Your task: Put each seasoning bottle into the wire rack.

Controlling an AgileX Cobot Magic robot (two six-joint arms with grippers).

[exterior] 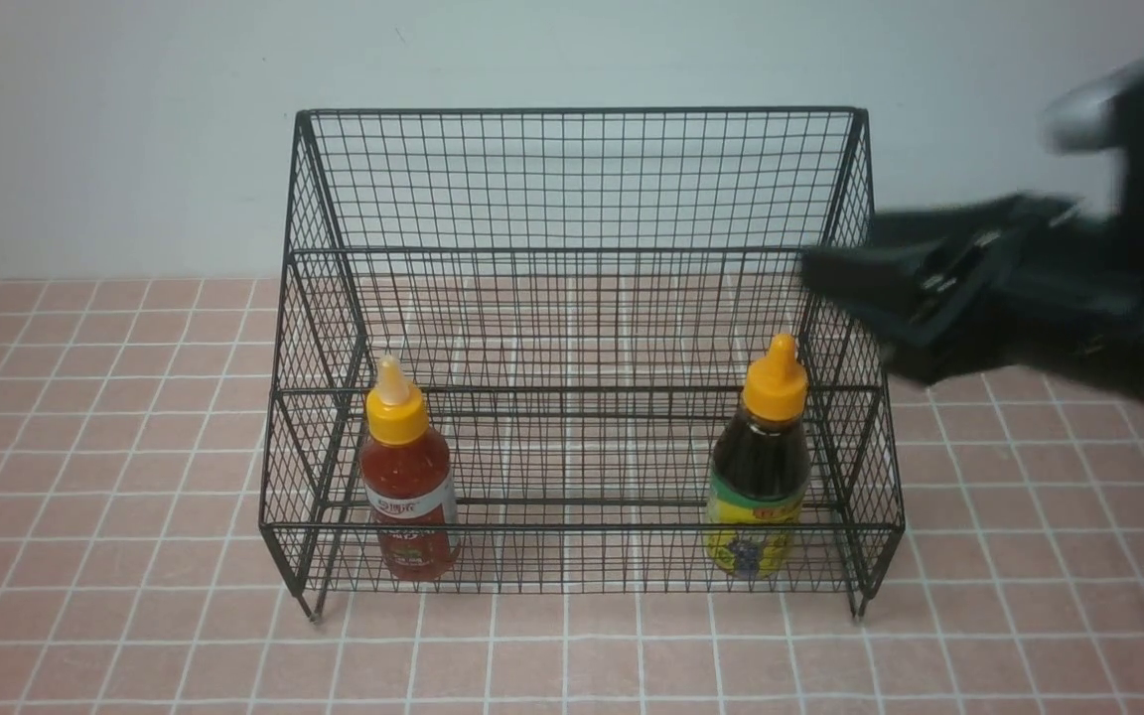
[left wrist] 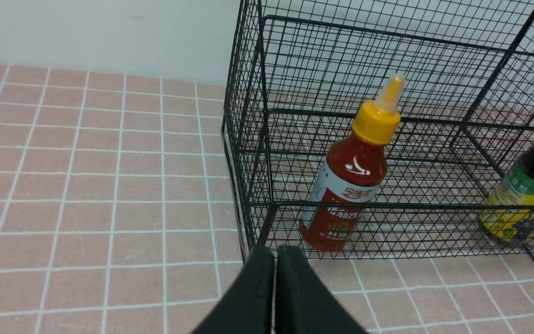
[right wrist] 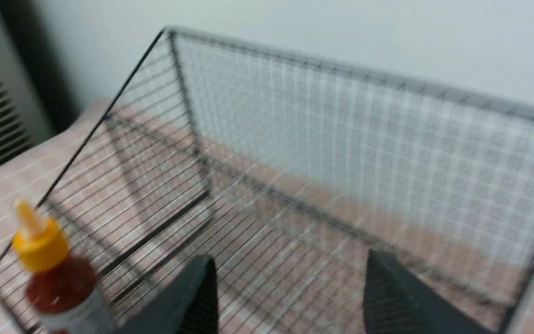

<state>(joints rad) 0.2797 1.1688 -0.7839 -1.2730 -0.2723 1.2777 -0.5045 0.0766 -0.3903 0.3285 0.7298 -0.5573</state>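
Already the red sauce bottle (exterior: 410, 477) and the dark sauce bottle (exterior: 759, 477) stand upright inside the wire rack (exterior: 572, 179), on its lowest, nearest tier; the 2 are well apart, red at the left end, dark at the right. By the rack's upper right side the right gripper (right wrist: 290, 262) hangs blurred, jaws apart and empty. Near the rack's near-left corner the left gripper (left wrist: 275, 253) is pressed together on nothing, above the tiled table (exterior: 85, 497)

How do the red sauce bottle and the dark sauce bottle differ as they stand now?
The red sauce bottle holds red sauce under a white-and-red label; the dark sauce bottle holds near-black sauce under a yellow-green label. The red one stands at the left end of the wire rack, the dark one at the right end. Both stand upright inside, with yellow-orange nozzle caps.
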